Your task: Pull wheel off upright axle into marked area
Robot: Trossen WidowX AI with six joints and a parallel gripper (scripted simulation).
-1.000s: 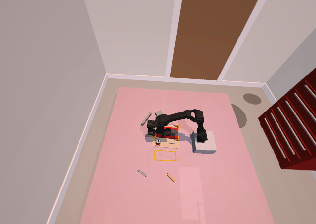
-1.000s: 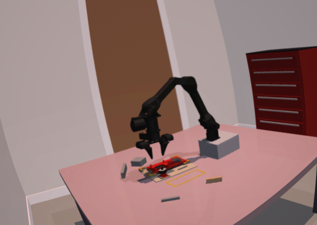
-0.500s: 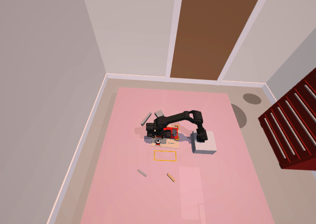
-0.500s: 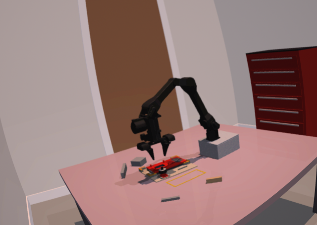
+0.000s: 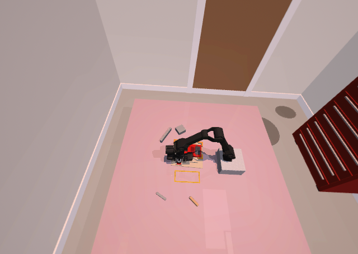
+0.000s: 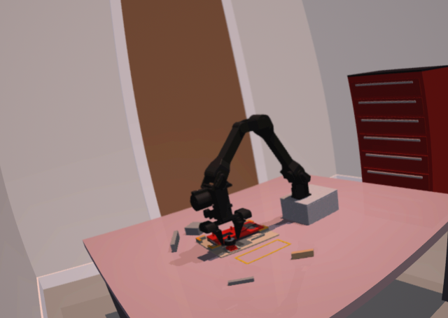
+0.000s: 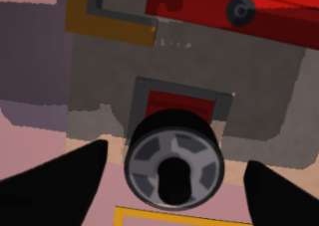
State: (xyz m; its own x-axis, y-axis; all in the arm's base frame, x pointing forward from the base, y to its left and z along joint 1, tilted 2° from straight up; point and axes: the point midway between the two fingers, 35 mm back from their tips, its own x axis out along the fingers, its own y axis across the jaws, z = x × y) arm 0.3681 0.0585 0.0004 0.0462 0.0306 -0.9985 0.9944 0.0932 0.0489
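Directly below: black wheel (image 7: 172, 158) on its upright axle (image 7: 172, 184), near end of tan board (image 6: 268, 234) | gripper (image 7: 174, 186) spread wide, empty, fingers either side, apart from wheel | yellow marked area (image 6: 262, 251) just nearer on pink table (image 6: 361, 227).

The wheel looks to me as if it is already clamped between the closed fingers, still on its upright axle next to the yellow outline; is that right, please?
Not quite. The wheel is still on its axle beside the yellow outline, but it is not clamped. The wrist view shows the gripper open, each of the fingers standing clear of the wheel's rim with a gap on both sides.
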